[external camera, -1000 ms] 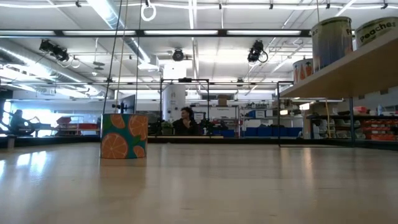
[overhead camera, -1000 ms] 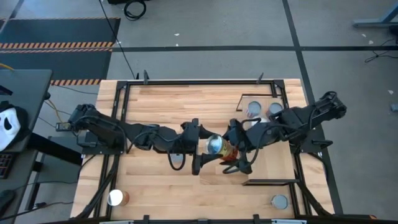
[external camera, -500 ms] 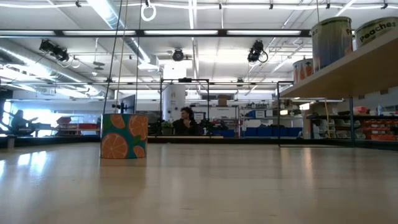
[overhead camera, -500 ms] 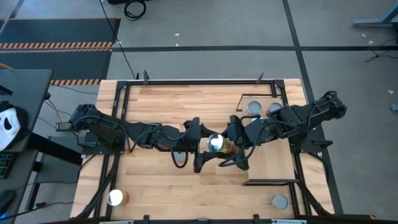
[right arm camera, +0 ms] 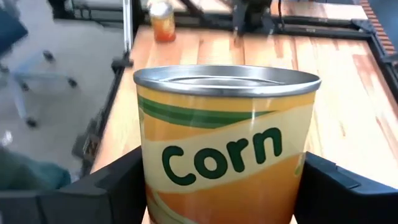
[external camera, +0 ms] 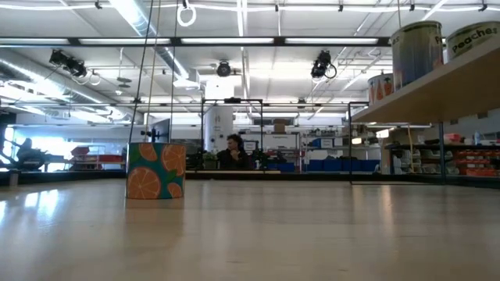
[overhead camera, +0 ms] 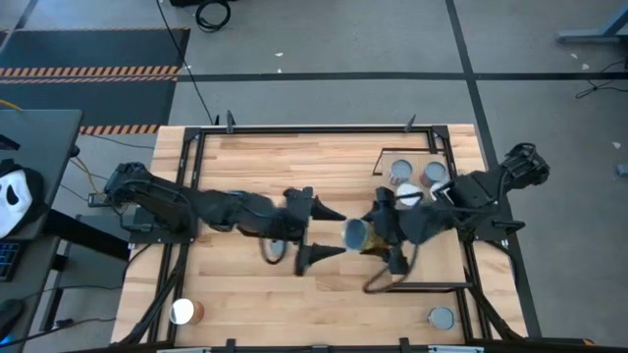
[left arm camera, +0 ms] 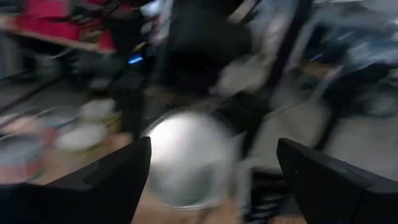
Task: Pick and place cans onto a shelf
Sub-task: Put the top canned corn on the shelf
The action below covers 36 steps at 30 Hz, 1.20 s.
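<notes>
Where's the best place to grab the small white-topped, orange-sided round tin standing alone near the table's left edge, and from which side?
Probably grip the tin across its curved orange side, below the rim, coming straight down from above: it stands upright with nothing close beside it. The open left gripper is nearer; the right gripper holds the yellow corn can.

The round yellow tin can [right arm camera: 227, 146] has "Corn" in dark green letters, a green stripe and a shiny silver top. The light-brown wooden plank tabletop [overhead camera: 255, 157] has a black metal frame. A teal can [external camera: 156, 170] is covered in orange slices. Both arms are black.
</notes>
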Tool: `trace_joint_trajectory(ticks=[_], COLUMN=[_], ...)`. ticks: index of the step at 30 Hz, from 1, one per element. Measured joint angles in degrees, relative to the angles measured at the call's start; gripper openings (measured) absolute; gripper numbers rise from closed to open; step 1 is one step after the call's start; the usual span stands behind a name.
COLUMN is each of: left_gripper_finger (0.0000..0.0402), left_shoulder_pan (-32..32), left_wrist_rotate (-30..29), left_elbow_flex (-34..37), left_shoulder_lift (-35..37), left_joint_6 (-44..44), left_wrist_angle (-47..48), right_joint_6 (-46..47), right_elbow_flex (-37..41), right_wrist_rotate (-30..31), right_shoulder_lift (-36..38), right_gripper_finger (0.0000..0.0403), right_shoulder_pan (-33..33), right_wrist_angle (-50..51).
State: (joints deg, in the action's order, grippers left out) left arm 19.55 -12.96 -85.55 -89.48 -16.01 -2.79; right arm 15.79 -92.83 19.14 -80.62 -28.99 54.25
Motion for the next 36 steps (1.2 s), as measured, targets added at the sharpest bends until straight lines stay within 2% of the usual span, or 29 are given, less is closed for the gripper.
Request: trace_joint_trajectory(ticks=[3,6,12,15,21,28,32,36], left_gripper_finger=[0.0348,0.0348,0.0347,0.0347,0.0347,0.0347,0.0347,0.0347], left_shoulder_pan=[0.6,1.1,2.4,2.6,2.5,2.1,1.4,0.9], left_wrist_rotate=[2.7,2.1,-4.2,-5.5,-12.8,-20.3,-20.5,-21.2], left_elbow_flex=[-0.1,-0.1,-0.1,-0.1,0.0,0.0,0.0,0.0], left_shoulder_lift=[3.0,4.7,5.9,5.5,5.1,5.1,5.1,3.7], left_joint_6=[-2.2,-2.9,-3.8,-8.6,-18.1,-20.0,-22.3,-22.4], left_wrist_angle=[0.7,0.5,-2.6,-1.7,0.7,-0.3,-1.7,-2.5], right_joint_6=[0.1,2.2,9.0,8.4,9.8,2.8,-2.6,-8.4], right_elbow_flex=[0.8,6.7,26.5,34.1,45.4,58.6,62.8,64.4], right_wrist_rotate=[2.2,3.9,3.3,1.5,3.7,3.9,6.0,9.6], right_shoulder_lift=[1.8,5.9,16.8,21.6,30.4,36.4,37.2,37.8], right_gripper_finger=[0.0302,0.03,0.0301,0.03,0.0301,0.0302,0.0307,0.0308], right_shoulder_pan=[-3.3,-6.8,-14.5,-18.2,-22.1,-23.6,-23.6,-23.6], right_wrist_angle=[0.0,-1.2,-13.6,-19.3,-27.2,-45.2,-49.9,-50.3])
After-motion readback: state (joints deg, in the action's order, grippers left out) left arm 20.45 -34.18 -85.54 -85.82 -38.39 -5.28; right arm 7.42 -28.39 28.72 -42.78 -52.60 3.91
